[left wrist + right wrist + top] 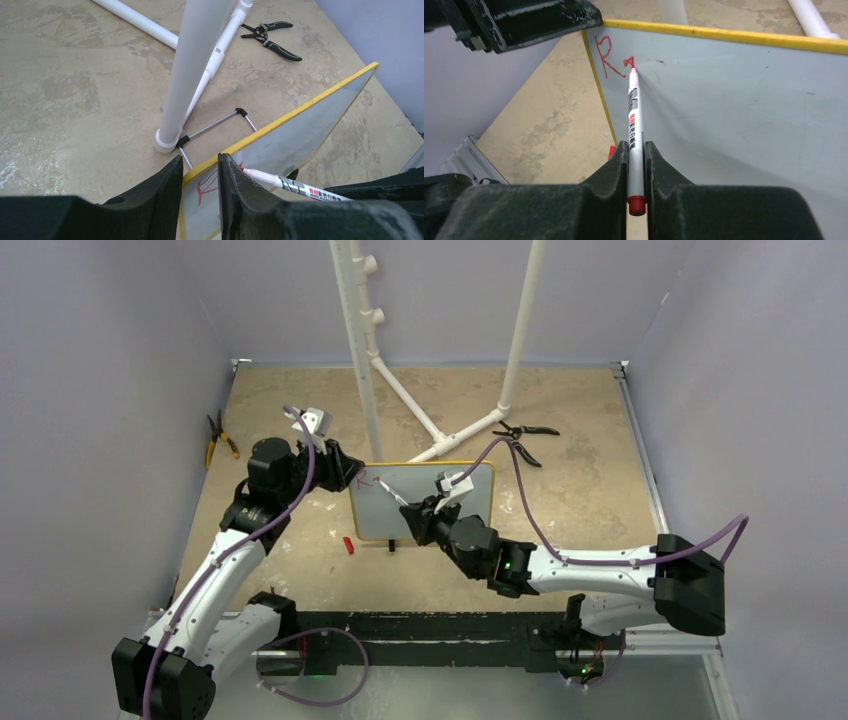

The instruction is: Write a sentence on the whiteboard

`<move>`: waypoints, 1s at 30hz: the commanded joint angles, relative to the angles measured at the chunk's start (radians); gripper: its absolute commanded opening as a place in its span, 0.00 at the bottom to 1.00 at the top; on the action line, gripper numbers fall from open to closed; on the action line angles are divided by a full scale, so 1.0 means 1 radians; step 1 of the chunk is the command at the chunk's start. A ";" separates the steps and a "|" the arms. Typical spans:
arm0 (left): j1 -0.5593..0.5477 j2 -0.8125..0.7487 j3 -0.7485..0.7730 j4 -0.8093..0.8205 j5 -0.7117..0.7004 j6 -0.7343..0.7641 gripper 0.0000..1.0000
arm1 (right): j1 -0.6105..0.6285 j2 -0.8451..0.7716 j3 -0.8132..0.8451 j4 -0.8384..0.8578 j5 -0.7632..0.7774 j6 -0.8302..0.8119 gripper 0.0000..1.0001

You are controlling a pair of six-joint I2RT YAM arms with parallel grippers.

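board (378,512) at the centre of the table (580,420), leaning slightly back on a thin wire stand (212,126), writing face toward the arms. left gripper (200,167) at the board's 10 o'clock corner, jaws narrow and closed over the yellow frame. right gripper (636,150) in front of the board's 4 o'clock part, jaws pinched on a marker (633,107) near its rear end; the tip touches the face just at 3 o'clock of a red "r". sentence (610,57) so far: that letter and the start of a second stroke, in the 10 o'clock corner; most of the writing is not yet done. small red cap (348,545) on the table at the board's 7 o'clock. handling, as judged: the board is light, stiff and thin on a slight stand, so pen pressure would likely push or tip it. it is best held by the frame at a corner, clear of the writing area. its face looks slick, so wet ink would smear under a touch. the marker is slim and smooth and may pivot between the jaws if pressed hard.
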 commanded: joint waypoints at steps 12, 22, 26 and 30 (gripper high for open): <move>0.001 0.003 -0.010 0.003 0.020 -0.006 0.29 | 0.007 0.005 -0.010 -0.088 0.043 0.014 0.00; 0.001 0.004 -0.009 0.006 0.021 -0.006 0.29 | 0.007 -0.072 -0.002 -0.076 0.062 -0.016 0.00; 0.001 0.004 -0.009 0.007 0.021 -0.007 0.29 | 0.008 -0.087 0.010 -0.065 0.063 -0.037 0.00; 0.001 0.004 -0.009 0.005 0.019 -0.006 0.29 | 0.008 -0.084 0.019 -0.032 0.043 -0.068 0.00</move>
